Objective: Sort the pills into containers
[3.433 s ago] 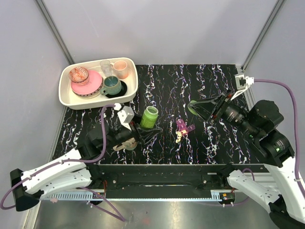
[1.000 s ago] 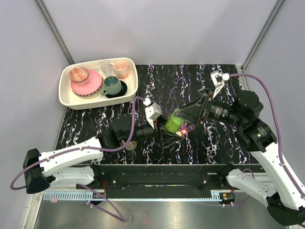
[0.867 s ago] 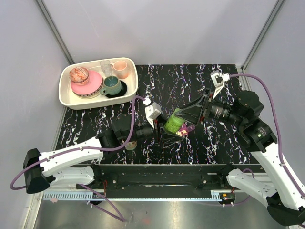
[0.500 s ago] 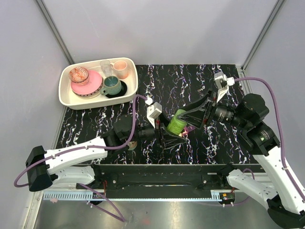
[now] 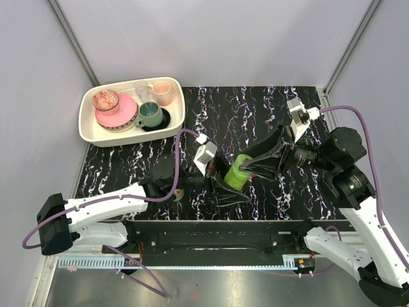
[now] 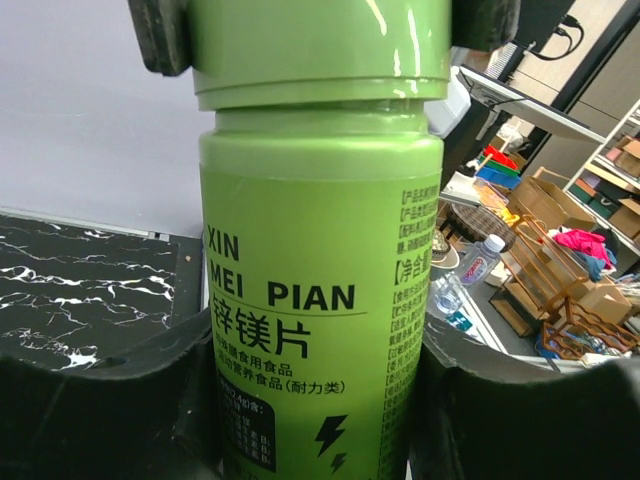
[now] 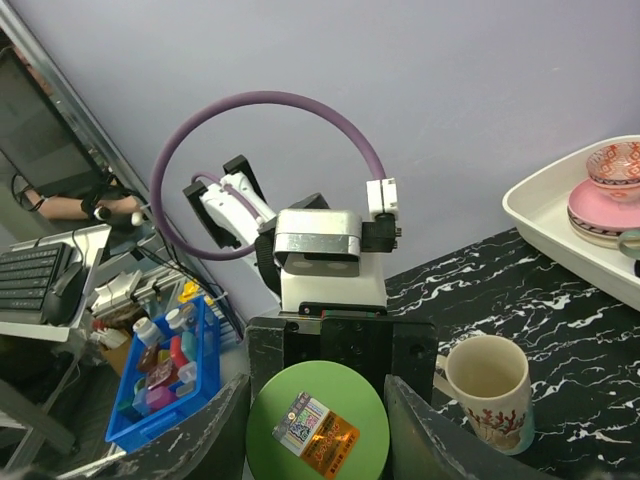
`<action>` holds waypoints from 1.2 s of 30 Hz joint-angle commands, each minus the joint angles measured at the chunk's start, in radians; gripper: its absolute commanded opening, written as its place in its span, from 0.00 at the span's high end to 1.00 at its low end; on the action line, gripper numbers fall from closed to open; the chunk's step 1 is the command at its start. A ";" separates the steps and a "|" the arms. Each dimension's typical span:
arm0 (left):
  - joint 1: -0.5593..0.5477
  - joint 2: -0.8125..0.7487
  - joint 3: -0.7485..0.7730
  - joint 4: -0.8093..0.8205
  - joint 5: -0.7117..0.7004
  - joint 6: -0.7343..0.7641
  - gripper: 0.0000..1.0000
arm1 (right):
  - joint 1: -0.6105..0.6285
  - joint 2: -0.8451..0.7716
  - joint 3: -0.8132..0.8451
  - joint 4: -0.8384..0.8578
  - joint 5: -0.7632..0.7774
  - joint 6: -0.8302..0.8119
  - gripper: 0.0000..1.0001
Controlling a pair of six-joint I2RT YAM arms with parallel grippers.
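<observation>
- Left arm stretches rightward from its near-left base, forearm held low.
- Left gripper is clamped around the body of the green bottle.
- Right arm reaches in from the right, wrist turned leftward.
- Right gripper has its fingers pressed on either side of the bottle's cap.

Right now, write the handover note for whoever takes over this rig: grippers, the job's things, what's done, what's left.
Left gripper: shut on the green bottle, around its body, held tilted.
Right gripper: shut on the cap, which is seated on the bottle.
Pill box: mostly hidden under the grippers; pills: not visible in any view.
Done: no sorting that shows.
Left: finish closing the cap, then set the bottle down.
</observation>
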 commanded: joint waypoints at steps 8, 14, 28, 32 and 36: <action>0.014 -0.010 0.041 0.279 -0.006 -0.047 1.00 | 0.015 -0.010 -0.004 -0.066 -0.193 0.006 1.00; 0.014 -0.011 0.026 0.272 -0.077 -0.047 1.00 | 0.015 -0.004 -0.005 -0.121 -0.120 -0.024 1.00; 0.014 -0.047 0.112 -0.130 -0.352 0.143 1.00 | 0.013 0.044 0.036 -0.309 0.077 -0.098 1.00; 0.014 -0.051 0.126 -0.188 -0.432 0.183 1.00 | 0.016 0.076 0.067 -0.369 0.141 -0.098 1.00; 0.014 -0.057 0.155 -0.291 -0.534 0.240 1.00 | 0.015 0.104 0.108 -0.455 0.251 -0.100 1.00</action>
